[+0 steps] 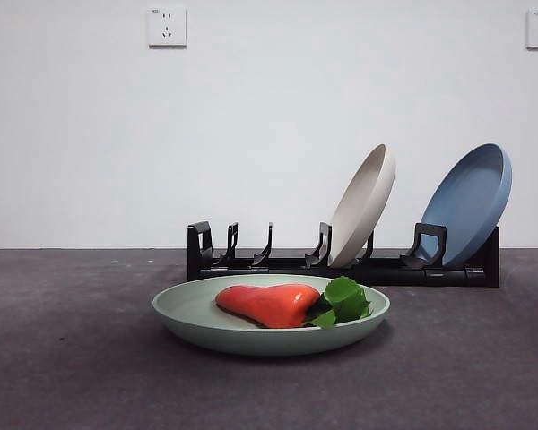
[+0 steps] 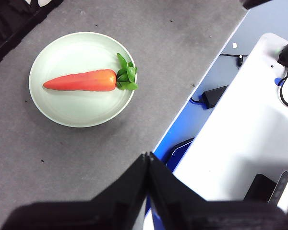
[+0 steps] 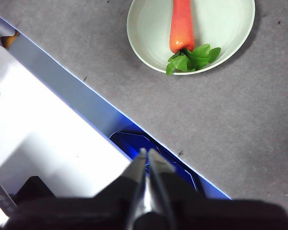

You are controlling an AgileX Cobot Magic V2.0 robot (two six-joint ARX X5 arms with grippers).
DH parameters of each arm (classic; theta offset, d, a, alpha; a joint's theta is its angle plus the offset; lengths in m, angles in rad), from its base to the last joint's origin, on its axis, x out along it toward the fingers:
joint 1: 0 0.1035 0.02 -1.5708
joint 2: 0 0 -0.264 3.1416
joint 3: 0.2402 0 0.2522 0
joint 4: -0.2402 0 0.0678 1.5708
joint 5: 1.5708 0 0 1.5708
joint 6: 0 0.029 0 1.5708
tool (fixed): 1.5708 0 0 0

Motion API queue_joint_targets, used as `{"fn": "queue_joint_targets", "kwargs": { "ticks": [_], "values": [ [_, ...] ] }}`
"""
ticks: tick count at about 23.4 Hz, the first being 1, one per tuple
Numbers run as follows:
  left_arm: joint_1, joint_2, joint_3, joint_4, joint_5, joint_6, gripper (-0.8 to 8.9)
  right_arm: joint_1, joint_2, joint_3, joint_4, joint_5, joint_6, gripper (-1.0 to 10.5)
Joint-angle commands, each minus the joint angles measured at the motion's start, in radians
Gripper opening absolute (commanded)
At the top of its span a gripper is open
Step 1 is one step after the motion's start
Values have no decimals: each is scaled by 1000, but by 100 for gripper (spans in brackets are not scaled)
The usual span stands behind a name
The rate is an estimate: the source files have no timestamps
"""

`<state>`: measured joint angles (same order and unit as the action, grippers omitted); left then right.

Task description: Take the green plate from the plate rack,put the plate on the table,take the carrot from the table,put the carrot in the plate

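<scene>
Green plate (image 1: 197,313) flat on the table (image 1: 63,358), just in front of the plate rack (image 1: 278,262), not touching it. Carrot (image 1: 269,305) lies inside the plate, orange body across the plate floor, green leaves (image 1: 342,300) resting against the rim on the side nearer the blue plate's end of the rack. On the rack: beige plate (image 1: 363,206) leaning in a middle slot, blue plate (image 1: 469,202) leaning in the end slot; the slots at the other end hold nothing. White wall behind the rack with two sockets (image 1: 167,27). No arm visible in the front view.

Left wrist view: left gripper (image 2: 147,155) well apart from the plate, over the table edge, jaws pressed together, holding nothing. Plate (image 2: 77,108) sits on the table with the carrot (image 2: 79,80) centred in it, leaves reaching the rim. Rack corner barely visible beyond the plate.

Right wrist view: right gripper (image 3: 147,153) also away from the plate, past the table edge, jaws closed tip to tip, gripping nothing. Plate (image 3: 144,28) partly cut off by the frame, carrot (image 3: 181,24) in it, leaves at the rim.
</scene>
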<state>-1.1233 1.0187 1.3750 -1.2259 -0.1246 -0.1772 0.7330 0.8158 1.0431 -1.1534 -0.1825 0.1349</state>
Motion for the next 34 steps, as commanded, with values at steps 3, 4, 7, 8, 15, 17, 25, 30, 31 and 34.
{"fn": "queue_joint_targets", "kwargs": {
  "ticks": [3,4,7,8,15,17,25,30,31,34],
  "values": [
    [-3,-1,-5,2,-4,-3,-3,2,-1,-6,4,2,6,1],
    [-3,-1,-5,2,-4,-3,-3,2,-1,-6,4,2,6,1],
    [-3,-1,-5,2,-3,-3,-3,2,-1,-6,4,2,6,1],
    [-3,-1,-5,2,-3,-3,-3,2,-1,-6,4,2,6,1],
    [-3,-1,-5,2,-4,-3,-3,2,-1,-6,4,2,6,1],
    [9,-2,-5,22,-45,3,-3,2,-1,-6,4,2,6,1],
    [290,-96,-34,524,6,375,-3,2,-1,-6,4,2,6,1],
    [619,-203,-173,880,317,388,-3,2,-1,-6,4,2,6,1],
    [673,-228,-212,934,357,387,-3,2,-1,-6,4,2,6,1],
    [814,-324,-362,1074,412,380,-3,2,-1,-6,4,2,6,1]
  ]
}}
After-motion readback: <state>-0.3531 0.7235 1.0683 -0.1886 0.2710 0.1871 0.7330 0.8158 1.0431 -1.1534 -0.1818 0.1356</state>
